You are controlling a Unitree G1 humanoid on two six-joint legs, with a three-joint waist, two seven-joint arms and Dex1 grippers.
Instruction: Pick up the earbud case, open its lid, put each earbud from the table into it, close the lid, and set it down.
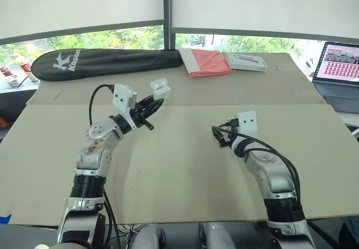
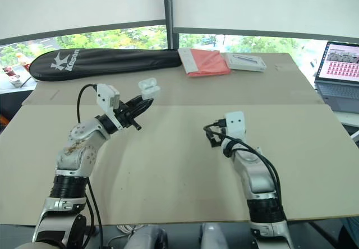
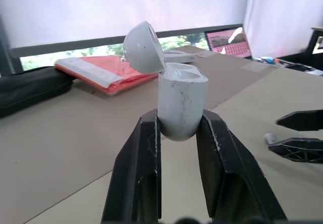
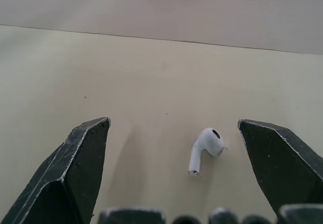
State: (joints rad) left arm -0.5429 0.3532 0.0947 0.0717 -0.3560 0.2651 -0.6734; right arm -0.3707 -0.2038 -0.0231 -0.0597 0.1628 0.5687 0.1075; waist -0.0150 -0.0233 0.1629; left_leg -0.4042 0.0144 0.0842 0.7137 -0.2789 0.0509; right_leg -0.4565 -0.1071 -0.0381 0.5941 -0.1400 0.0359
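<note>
Earbud case [image 3: 179, 103] is off the counter [image 1: 179, 170], held up in the left tool [image 3: 179, 124] over the centre-left part of the counter. Lid [image 3: 144, 47] is flipped open and tilted back on its hinge. So pick-up and lid-open look done.

At least one earbud is left to load. One earbud [image 4: 206, 148] lies on the counter, white, stem on the surface, right in front of the right tool [image 4: 172, 123]. Can't tell whether the other earbud is already inside the case; the open top shows a recess, contents unclear. No second earbud spotted on the counter. After loading, closing the lid and setting the case down are left.

Left tool: clenched on the lower body of the earbud case, one black finger on each side, both touching it, case upright between them with the open top clear of the fingers. Grip looks narrow and firm.

Right tool: released, fingers spread wide, holding nothing. It sits low near the counter, middle-right, with the earbud between the two fingers but touching neither; the earbud is closer to one finger than the other. My guess is the step in hand is the grasp on this earbud. It's small and smooth, so it may skid or roll when the fingers come together.

Earbud case and earbud are well apart, so a carry across is needed. Racket bag [image 1: 106, 63], red folder [image 1: 205, 62] and laptop [image 1: 336, 64] sit at the far edge, out of the way.
</note>
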